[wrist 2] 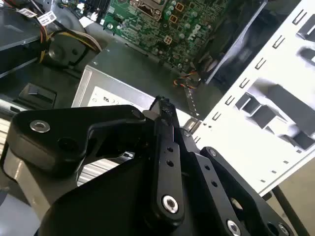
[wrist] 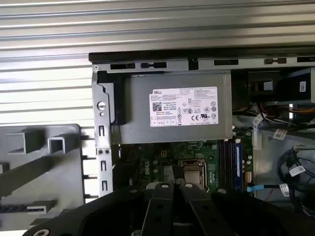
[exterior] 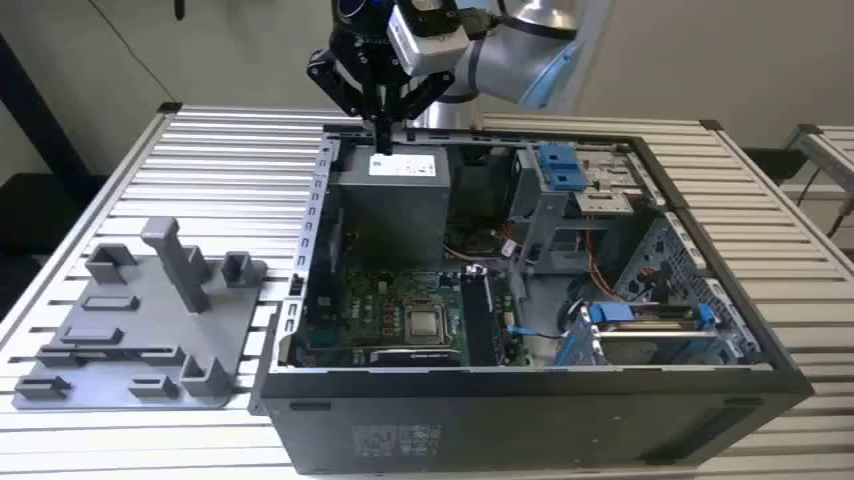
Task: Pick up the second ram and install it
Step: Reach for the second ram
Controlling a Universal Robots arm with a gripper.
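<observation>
Over the slatted table, your gripper points straight down, jaws pressed together, the power supply just below them.

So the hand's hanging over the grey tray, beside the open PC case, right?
Not quite. The hand hangs over the power supply inside the open PC case, not over the grey tray. The tray does lie beside the case, on the exterior view's left. The exterior view shows it.

computer case: 1 | power supply: 1 | motherboard: 1 | grey tray: 1 | hand: 1
</observation>
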